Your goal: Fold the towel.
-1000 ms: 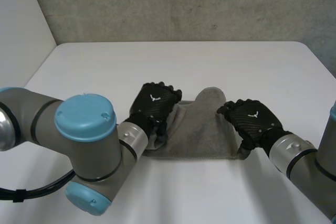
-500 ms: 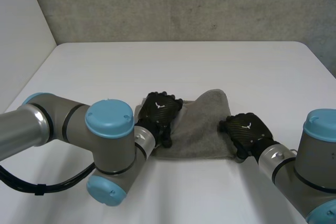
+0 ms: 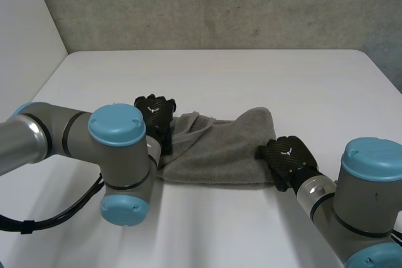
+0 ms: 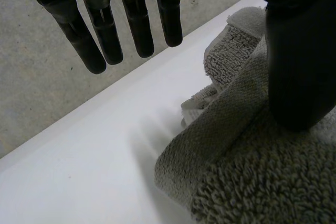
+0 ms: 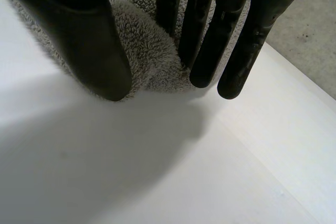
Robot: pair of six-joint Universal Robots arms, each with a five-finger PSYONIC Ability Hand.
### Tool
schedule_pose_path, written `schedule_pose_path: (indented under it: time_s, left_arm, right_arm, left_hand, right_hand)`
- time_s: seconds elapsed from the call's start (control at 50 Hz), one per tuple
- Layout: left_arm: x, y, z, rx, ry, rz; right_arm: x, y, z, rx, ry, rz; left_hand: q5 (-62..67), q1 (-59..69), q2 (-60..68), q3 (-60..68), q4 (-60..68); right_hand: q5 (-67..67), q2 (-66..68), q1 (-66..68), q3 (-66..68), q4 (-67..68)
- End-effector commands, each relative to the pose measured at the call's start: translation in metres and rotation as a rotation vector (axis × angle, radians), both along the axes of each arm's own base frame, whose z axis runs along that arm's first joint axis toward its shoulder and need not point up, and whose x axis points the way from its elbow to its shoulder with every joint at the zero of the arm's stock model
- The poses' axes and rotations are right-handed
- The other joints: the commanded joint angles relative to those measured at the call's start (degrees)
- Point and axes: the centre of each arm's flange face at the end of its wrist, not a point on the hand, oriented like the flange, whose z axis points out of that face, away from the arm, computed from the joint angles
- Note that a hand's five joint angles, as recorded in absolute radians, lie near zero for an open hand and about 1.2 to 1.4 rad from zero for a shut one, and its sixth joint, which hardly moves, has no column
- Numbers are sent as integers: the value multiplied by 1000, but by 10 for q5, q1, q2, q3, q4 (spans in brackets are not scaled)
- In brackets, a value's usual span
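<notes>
The grey towel [image 3: 220, 152] lies rumpled and stretched sideways on the white table [image 3: 220, 76]. My left hand [image 3: 154, 116] is at the towel's left end. In the left wrist view its thumb [image 4: 299, 51] presses on the towel [image 4: 252, 171], while its straight fingers [image 4: 105, 30] hang over bare table beyond the cloth's edge. My right hand [image 3: 286, 157] is at the towel's near right corner. In the right wrist view a bulge of towel [image 5: 144, 51] sits pinched between the thumb [image 5: 89, 35] and the fingers [image 5: 202, 40].
Both grey arms reach in low from the near side, their elbows with light-blue caps [image 3: 116, 123] [image 3: 374, 158] close to the towel. A grey wall [image 3: 220, 4] stands behind the table's far edge. White table [image 5: 184, 171] lies beyond the right fingertips.
My left hand has moved left and away, drawing the towel's left end out so the cloth lies wider. My right hand has slid nearer and closed its fingers on the right corner.
</notes>
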Motion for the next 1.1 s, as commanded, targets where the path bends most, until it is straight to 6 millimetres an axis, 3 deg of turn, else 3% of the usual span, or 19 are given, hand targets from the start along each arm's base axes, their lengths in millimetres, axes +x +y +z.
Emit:
schedule_pose_path:
  time_s: [0.02,0.42,0.58,0.68,0.72,0.76,0.82,0.86,0.9,0.98,1.1]
  left_arm:
    - [1,-1,-2,9,-1,-4]
    - [-15,13,-5,21,16,-115]
    - [-25,7,-10,10,27,-141]
    - [-31,-2,-12,-6,30,-143]
    - [-32,-7,-13,-14,33,-132]
    - [-33,-13,-13,-23,43,-118]
    - [-26,-28,-8,-44,54,-47]
    - [-5,-46,-5,-60,43,90]
    - [3,-51,-4,-60,35,141]
    - [10,-52,-2,-62,29,185]
    - [12,-32,0,-29,7,166]
  right_arm:
    - [0,2,5,-2,-8,1]
    - [-1,12,6,24,-34,6]
    - [1,14,4,31,-42,11]
    - [1,14,1,36,-38,8]
    - [0,12,2,30,-34,1]
    - [0,11,2,27,-32,-2]
    - [-2,7,3,14,-22,-24]
    - [-4,5,3,12,-18,-35]
    - [-5,4,4,6,-14,-44]
    - [-5,2,6,-9,4,-46]
    - [-3,-4,15,-57,29,-36]
  left_hand:
    - [-130,-40,-38,-31,-42]
    - [-132,-42,-39,-33,-43]
    - [-132,-42,-39,-33,-43]
    - [-132,-42,-39,-33,-43]
    - [-130,-40,-38,-31,-42]
    - [-129,-39,-36,-29,-40]
    - [-120,-30,-27,-21,-31]
    - [-117,-27,-24,-17,-28]
    - [-117,-27,-24,-17,-28]
    - [-117,-27,-24,-17,-28]
    - [-120,-30,-27,-21,-31]
  right_hand:
    - [10,6,0,-7,-7]
    - [-49,-53,-59,-66,-66]
    - [-32,-36,-42,-49,-49]
    - [98,93,88,80,81]
    - [255,250,245,238,238]
    - [295,291,285,278,278]
    - [296,291,286,278,279]
    - [296,291,286,278,279]
    - [296,291,286,278,279]
    - [296,291,286,278,279]
    - [296,291,286,278,279]
